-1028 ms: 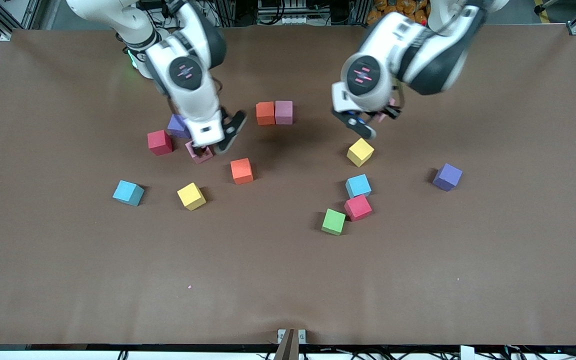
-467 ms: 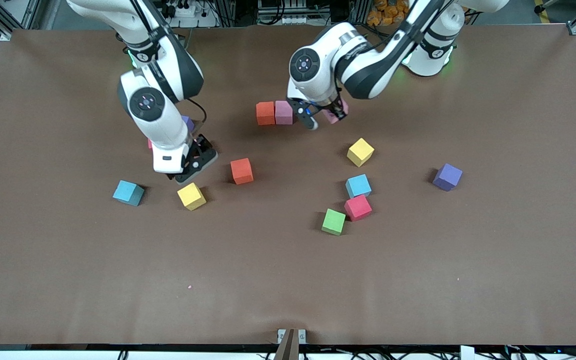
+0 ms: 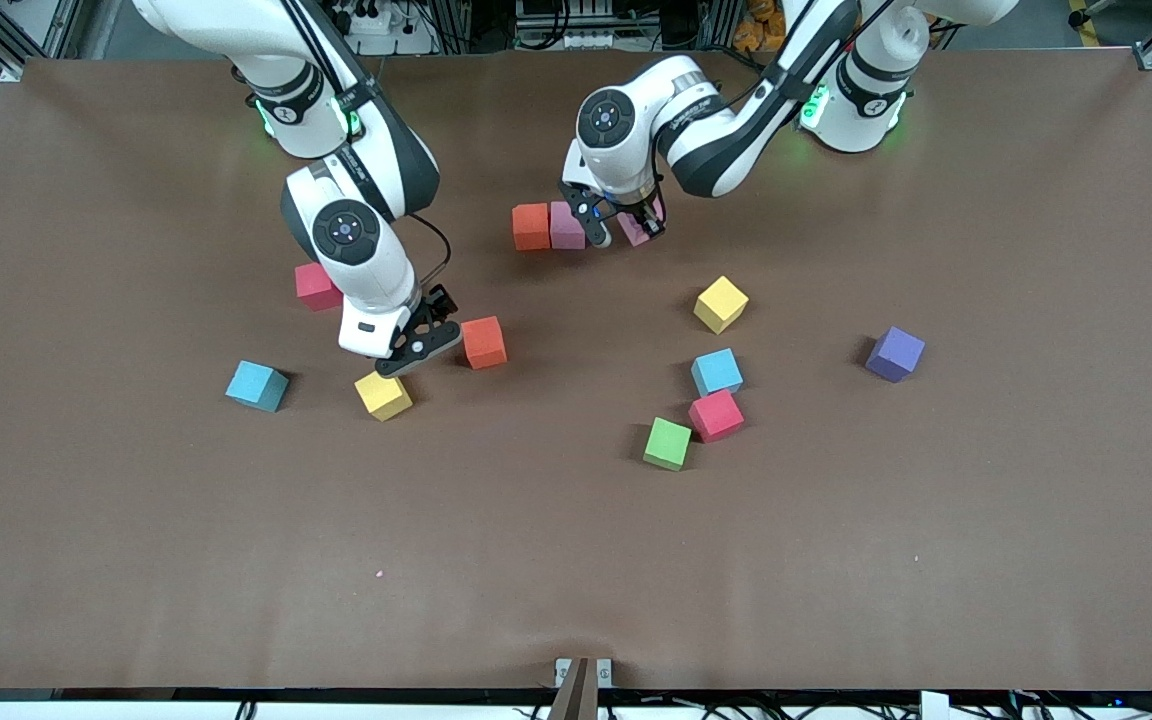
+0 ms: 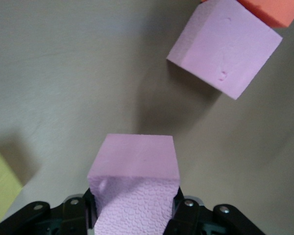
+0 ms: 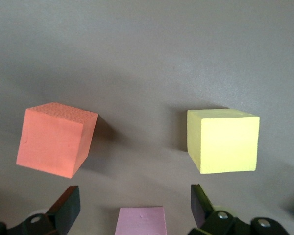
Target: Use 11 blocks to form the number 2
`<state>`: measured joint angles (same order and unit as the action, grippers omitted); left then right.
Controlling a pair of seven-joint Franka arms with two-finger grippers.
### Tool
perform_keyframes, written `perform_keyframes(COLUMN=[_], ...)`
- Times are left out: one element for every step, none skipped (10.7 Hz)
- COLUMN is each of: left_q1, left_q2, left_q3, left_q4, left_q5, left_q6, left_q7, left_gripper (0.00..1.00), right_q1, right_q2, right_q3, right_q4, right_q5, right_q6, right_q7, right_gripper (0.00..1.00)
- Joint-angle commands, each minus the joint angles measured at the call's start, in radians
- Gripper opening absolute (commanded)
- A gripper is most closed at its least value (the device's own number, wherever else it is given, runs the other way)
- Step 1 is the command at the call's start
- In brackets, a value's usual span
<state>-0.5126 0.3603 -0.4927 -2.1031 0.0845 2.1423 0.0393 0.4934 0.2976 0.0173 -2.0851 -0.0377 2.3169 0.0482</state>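
**tinkerbox:** How far along is the 2? Looks barely started to me.

**armwatcher:** Yeah, early days. Only the start of a row is down, up toward the robots' bases: a row orange cube (image 3: 531, 226) with a row pink cube (image 3: 567, 224) touching it. The left gripper (image 3: 622, 228) is clamped on a second pink cube (image 4: 134, 166) and has it low, right beside that row pink one, on the side toward the left arm's end of the table. It's not flush yet; the left wrist view shows a gap and a bit of a twist between them.

**tinkerbox:** And the other arm?

**armwatcher:** The right gripper (image 5: 133, 200) is spread wide open over the spot between a loose orange cube (image 3: 483, 342) and a yellow cube (image 3: 383, 394). A third pink cube (image 5: 140, 221) sits between its fingers, with a clear gap to each.

**tinkerbox:** So what's left?

**armwatcher:** Nearly everything, I'd say. Once the top row is done, four more rows are needed. The other blocks are scattered: a red cube (image 3: 318, 286), a blue cube (image 3: 257, 386), plus another yellow cube (image 3: 721, 304), another blue cube (image 3: 716, 372), a reddish cube (image 3: 715, 415) and a green cube (image 3: 667, 443) nearer the camera. The purple cube (image 3: 894, 353) stays out.
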Motion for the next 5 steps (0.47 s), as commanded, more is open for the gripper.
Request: perform_keyframes(left_q1=[-0.020, -0.026, -0.027, -0.033, -0.034], left_q2=[0.051, 0.072, 0.091, 0.107, 0.121], left_q3=[-0.007, -0.017, -0.017, -0.017, -0.017], left_q4=[0.005, 0.008, 0.012, 0.015, 0.015], left_q5=[0.120, 0.162, 0.173, 0.190, 0.227], left_q6=[0.034, 0.045, 0.059, 0.077, 0.097], left_q7=[0.008, 0.008, 0.008, 0.011, 0.014], left_gripper=[0.09, 0.07, 0.07, 0.07, 0.07], right_q1=[0.040, 0.048, 0.077, 0.088, 0.099], right_q2=[0.024, 0.035, 0.041, 0.055, 0.073], right_q3=[0.006, 0.007, 0.006, 0.006, 0.006], right_q4=[0.020, 0.020, 0.020, 0.028, 0.043], right_q5=[0.015, 0.056, 0.099, 0.117, 0.118], right_q6=[0.013, 0.034, 0.045, 0.058, 0.059], right_q7=[0.154, 0.191, 0.205, 0.250, 0.316], right_gripper=[1.00, 1.00, 1.00, 1.00, 1.00])
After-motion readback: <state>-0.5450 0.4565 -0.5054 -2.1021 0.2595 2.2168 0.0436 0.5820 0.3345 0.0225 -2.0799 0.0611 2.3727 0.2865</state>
